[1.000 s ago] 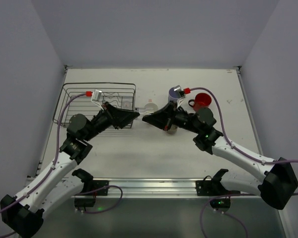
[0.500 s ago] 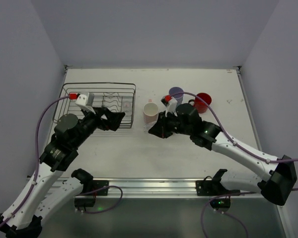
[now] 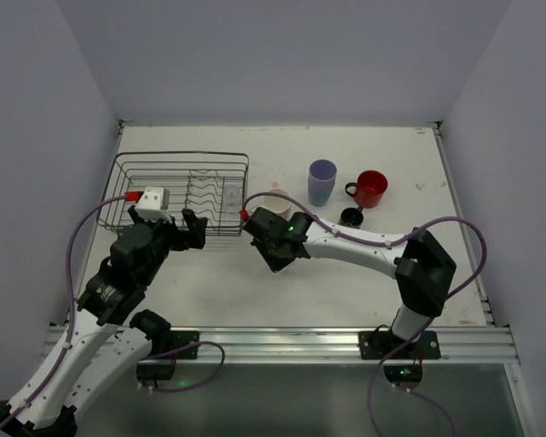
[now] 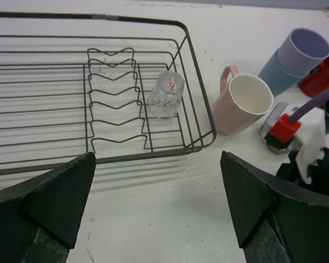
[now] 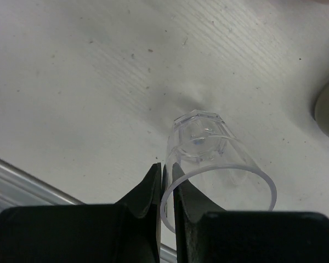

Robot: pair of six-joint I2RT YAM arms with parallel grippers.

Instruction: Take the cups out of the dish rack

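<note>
The black wire dish rack (image 3: 127, 196) (image 4: 44, 159) stands at the left with one clear cup (image 4: 167, 93) (image 3: 229, 193) upside down in it. My left gripper (image 4: 158, 159) (image 3: 196, 229) hangs open and empty over the table, just in front of the rack. My right gripper (image 5: 167, 167) (image 3: 273, 248) is shut on the wall of a second clear cup (image 5: 208, 145), one finger inside the rim and one outside, just above the table. On the table stand the pink cup (image 4: 244, 104) (image 3: 275, 200), the lavender tumbler (image 3: 322, 173) (image 4: 302, 46) nested in a blue cup (image 4: 274, 74), the red mug (image 3: 371, 188) and a small dark mug (image 3: 351, 217).
The right arm (image 3: 364, 244) stretches across the table's middle, from its base at the near right to beside the pink cup. Grey walls close in the back and both sides. A metal rail (image 3: 282, 341) runs along the near edge.
My left gripper has opened and pulled back left toward the rack's front. The right gripper has come down, in front of the pink cup, which now stands uncovered.
</note>
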